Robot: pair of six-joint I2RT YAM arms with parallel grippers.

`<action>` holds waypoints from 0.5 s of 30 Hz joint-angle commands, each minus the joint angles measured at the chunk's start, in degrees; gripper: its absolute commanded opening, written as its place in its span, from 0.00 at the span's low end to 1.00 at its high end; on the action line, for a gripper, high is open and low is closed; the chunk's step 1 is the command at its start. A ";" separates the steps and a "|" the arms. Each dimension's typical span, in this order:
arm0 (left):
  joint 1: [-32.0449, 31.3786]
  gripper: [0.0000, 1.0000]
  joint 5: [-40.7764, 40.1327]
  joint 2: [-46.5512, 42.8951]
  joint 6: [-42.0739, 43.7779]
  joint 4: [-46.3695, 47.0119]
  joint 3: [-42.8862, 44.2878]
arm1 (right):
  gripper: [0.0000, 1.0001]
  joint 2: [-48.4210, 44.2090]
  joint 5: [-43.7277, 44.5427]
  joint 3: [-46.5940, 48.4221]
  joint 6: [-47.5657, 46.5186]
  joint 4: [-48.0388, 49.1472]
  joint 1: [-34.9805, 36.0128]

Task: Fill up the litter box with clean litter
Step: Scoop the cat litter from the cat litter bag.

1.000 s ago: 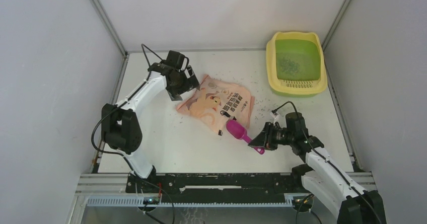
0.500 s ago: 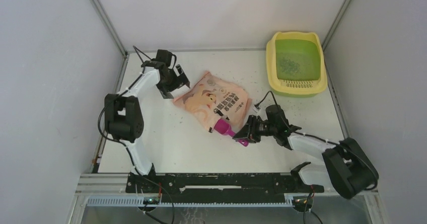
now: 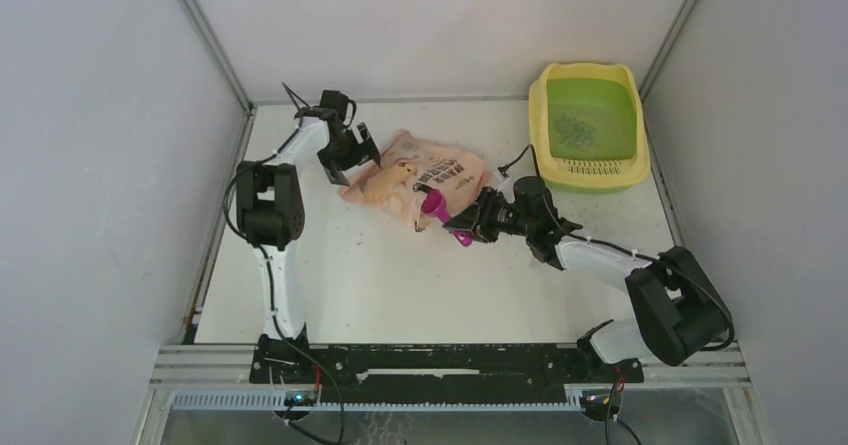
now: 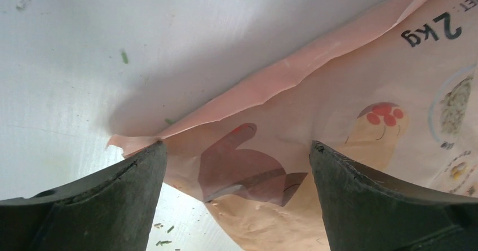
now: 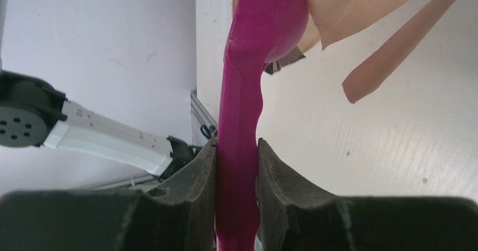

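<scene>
A: Where's the box?

B: The box [image 3: 545, 161] is upper right in the top view, with a thin patch of litter [image 3: 572, 125] inside.

A: And the tools?

B: The right gripper [image 5: 237, 145] is clamped on the scoop [image 5: 265, 25] handle, bowl at the bag [image 3: 420, 173] mouth, mid-frame. The left gripper [image 4: 235, 147] gapes wide over the bag's edge, holding nothing.

A: Advice?

B: Pinch that edge first, I'd say. Then push the scoop in low and lift it level.

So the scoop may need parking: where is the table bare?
Bare, bar stray granules: the near table between the bag and the base rail. Crowded: between the bag and the litter box, where the right gripper holds the scoop.
</scene>
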 commanded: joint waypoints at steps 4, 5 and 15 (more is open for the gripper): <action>4.72 1.00 1.48 -3.60 2.02 1.03 1.24 | 0.00 6.29 7.04 10.74 -0.67 -4.19 0.48; 5.03 1.00 2.15 -2.93 2.00 1.12 1.96 | 0.00 7.53 7.13 11.81 -0.26 -5.69 0.56; 4.29 0.97 4.78 7.73 3.96 -5.60 15.72 | 0.00 16.40 4.07 21.89 -2.55 -21.82 0.31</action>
